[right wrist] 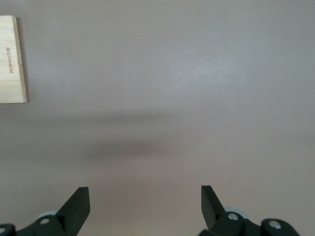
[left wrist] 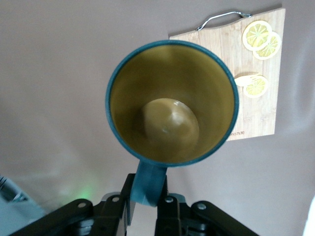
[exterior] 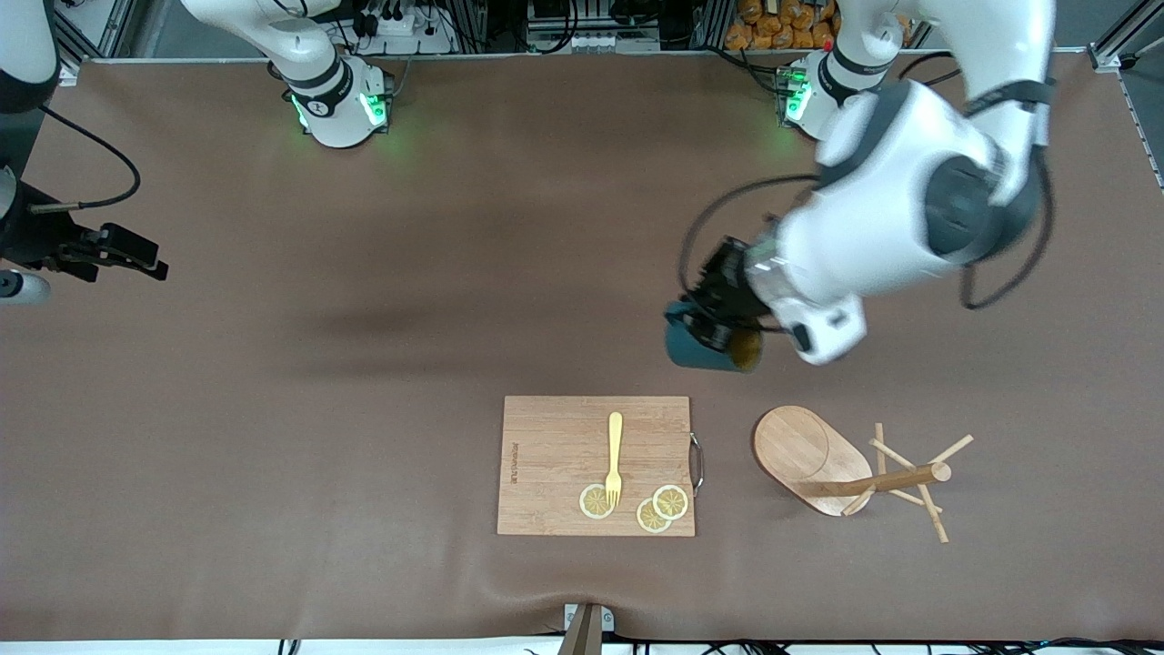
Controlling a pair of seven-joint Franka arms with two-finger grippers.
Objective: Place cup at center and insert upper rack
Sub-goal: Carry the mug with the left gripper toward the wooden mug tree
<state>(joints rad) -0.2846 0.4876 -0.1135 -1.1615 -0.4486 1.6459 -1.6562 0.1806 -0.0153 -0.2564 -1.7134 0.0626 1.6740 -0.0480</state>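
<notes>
Left gripper (exterior: 714, 318) is up in the air, clenched on the handle of the cup (exterior: 705, 344), dark teal with a yellowish inside. In the left wrist view the handle sits pinched between the fingers (left wrist: 123, 206) and the cup (left wrist: 172, 103) mouth faces the camera. Cup is tipped on its side in the grip, mouth toward the left arm's end of the table, hanging over bare brown table (exterior: 364, 273) just off the board's handle corner. Under and past the held cup in the wrist view: cutting board (left wrist: 226, 49) with metal handle (left wrist: 224, 17), lemon slices (left wrist: 261, 35) and fork tip (left wrist: 248, 78). In the front view the cutting board (exterior: 555, 455) lies nearer the camera than the gripper, with a yellow fork (exterior: 615, 459) and three lemon slices (exterior: 662, 508) on it. The rack (exterior: 818, 455), a wooden mug tree, stands upright on the table, also nearer the camera than the gripper and toward the left arm's end; oval base flat, post (exterior: 896, 479) vertical, pegs sticking out, well apart from the cup. Right gripper (exterior: 136, 253) waits at the right arm's end of the table, released, fingers (right wrist: 78, 204) spread wide over bare table, nothing between them; only a board corner (right wrist: 12, 59) shows in its view.
</notes>
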